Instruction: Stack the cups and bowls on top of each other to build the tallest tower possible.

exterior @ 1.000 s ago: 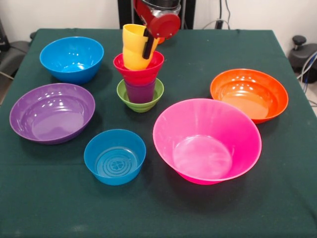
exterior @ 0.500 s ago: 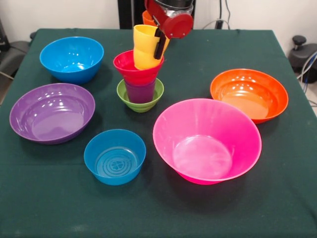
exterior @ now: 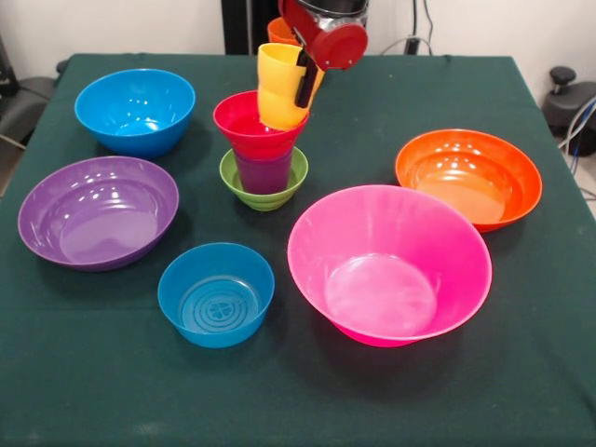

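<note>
Pincer (exterior: 296, 76) comes down from the top edge, red and black, pinching the rim of the yellow cup (exterior: 278, 86); one dark finger (exterior: 304, 86) shows on the cup's right side. Yellow cup tilted, its base over the right part of the red bowl (exterior: 250, 128); cannot tell whether it touches. Orange cup (exterior: 278, 32) only partly seen behind the yellow one, at the pincer.

Tower mid-desk, toward the far side: small green bowl (exterior: 264, 185) at the bottom, purple cup (exterior: 264, 172) standing in it, red bowl seated on the purple cup.

Around it on the green desk (exterior: 84, 372): mid-sized blue bowl (exterior: 135, 110) far left, purple bowl (exterior: 98, 211) left, small blue bowl (exterior: 216, 293) near and left of centre, large pink bowl (exterior: 389, 263) near right, orange bowl (exterior: 468, 177) right. All upright, none touching.
</note>
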### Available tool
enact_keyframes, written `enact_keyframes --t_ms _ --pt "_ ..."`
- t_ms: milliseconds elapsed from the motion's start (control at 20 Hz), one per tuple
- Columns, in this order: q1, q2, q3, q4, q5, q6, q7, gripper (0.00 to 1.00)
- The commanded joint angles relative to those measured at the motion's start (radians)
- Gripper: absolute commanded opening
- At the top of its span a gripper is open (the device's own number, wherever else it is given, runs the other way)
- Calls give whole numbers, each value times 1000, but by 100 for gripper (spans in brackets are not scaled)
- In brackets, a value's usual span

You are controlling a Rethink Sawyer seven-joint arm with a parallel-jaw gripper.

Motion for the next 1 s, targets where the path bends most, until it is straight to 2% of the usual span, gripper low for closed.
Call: enact_keyframes --t_ms 50,500,650,1000 --pt "-4 0 70 66 7 -38 134 0" --pt "-53 -25 85 96 -20 -58 70 0" --pt "-62 -32 74 80 -25 -30 64 0" --pt "-41 -35 77 90 -20 -30 92 0"
